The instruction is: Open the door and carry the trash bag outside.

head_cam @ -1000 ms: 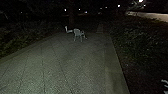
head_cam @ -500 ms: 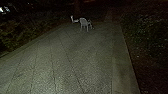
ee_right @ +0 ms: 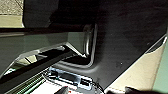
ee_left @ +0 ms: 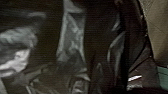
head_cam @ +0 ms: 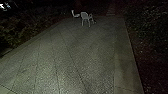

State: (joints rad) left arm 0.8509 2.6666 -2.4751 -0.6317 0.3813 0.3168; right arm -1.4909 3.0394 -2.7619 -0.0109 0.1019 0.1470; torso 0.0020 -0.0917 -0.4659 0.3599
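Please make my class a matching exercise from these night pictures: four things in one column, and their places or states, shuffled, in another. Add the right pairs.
Things
1. Flat, speckled grey paving
2. Pale, four-legged chair
3. Glossy black plastic trash bag
4. Small, bright white light

Places or states
A. Standing near the far end of the yard
B. Creased and shiny, close to the left wrist camera
C. Crossed by thin dark lines
D. In the top left corner of the head view

Right pairs: 1-C, 2-A, 3-B, 4-D
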